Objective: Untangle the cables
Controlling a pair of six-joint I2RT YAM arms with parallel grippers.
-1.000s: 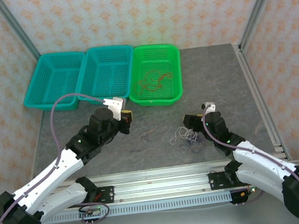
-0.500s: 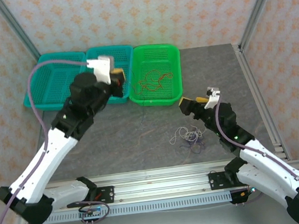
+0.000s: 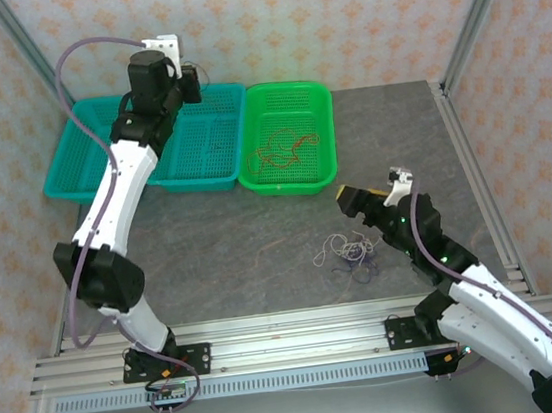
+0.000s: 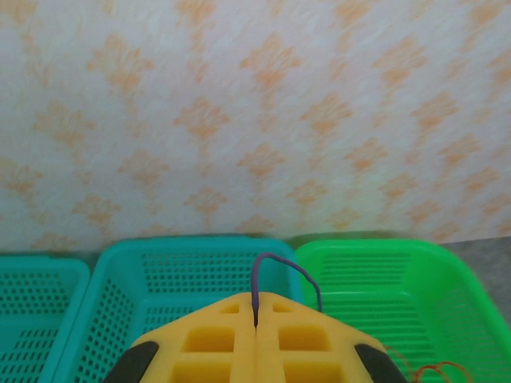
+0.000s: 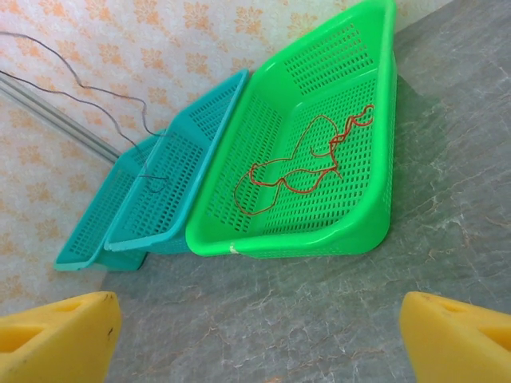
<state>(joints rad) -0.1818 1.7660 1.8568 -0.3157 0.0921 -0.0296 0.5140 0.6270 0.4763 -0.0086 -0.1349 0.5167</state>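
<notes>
Left gripper (image 4: pixel 255 323) is held high above middle teal basket (image 3: pixel 192 180), fingers pinched together on a dark cable (image 4: pixel 275 259) that is hung toward it. Red-orange cable (image 3: pixel 279 151) is coiled in green basket (image 3: pixel 289 187). Pale and dark cables (image 3: pixel 347 251) are seen tangled on table (image 3: pixel 398 131). Right gripper (image 5: pixel 255 319) is held spread wide near them.

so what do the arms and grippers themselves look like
Both the left arm and right arm have white shells, black joints and a thick purple-grey cord looping alongside. The left gripper and right gripper carry chunky yellow fingers with square moulded pockets.
</notes>
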